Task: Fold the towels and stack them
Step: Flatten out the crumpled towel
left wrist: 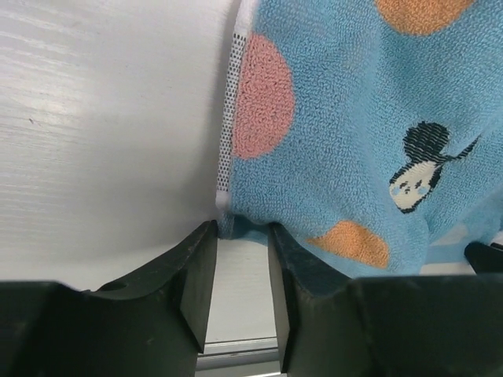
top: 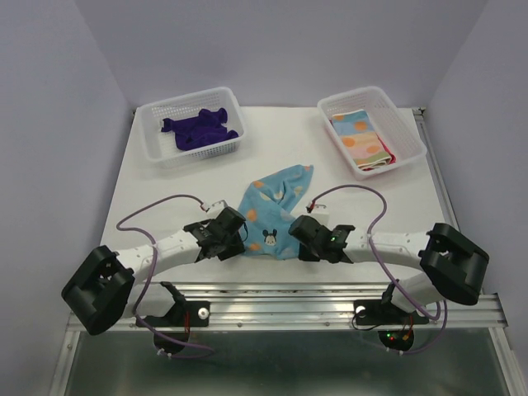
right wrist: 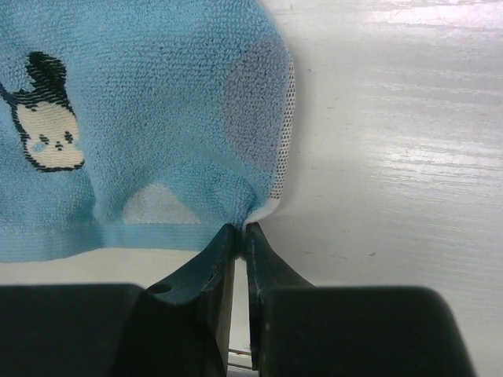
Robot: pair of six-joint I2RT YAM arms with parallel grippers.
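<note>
Clamped in the right gripper (right wrist: 240, 229), fingertips together: a near corner of the blue spotted towel (right wrist: 157, 102), spread ahead and leftward. At the left gripper (left wrist: 242, 232), jaws narrowly apart, not clamped: the other near corner, cloth ahead and rightward. Far beyond both, on the table (top: 165, 206): purple towel (top: 198, 128) in left white basket (top: 198, 157), folded towels (top: 363, 140) in right white basket (top: 406, 124).

That light blue terry towel (top: 276, 206) has orange and pink-red spots, black-and-white cartoon faces and white mesh edging. A dark purple cloth (top: 198, 130) lies in one white perforated plastic basket (top: 198, 154). The folded towels (top: 361, 142) in the second white basket (top: 412, 136) show blue, orange, peach and red. White worktop (top: 165, 190).
</note>
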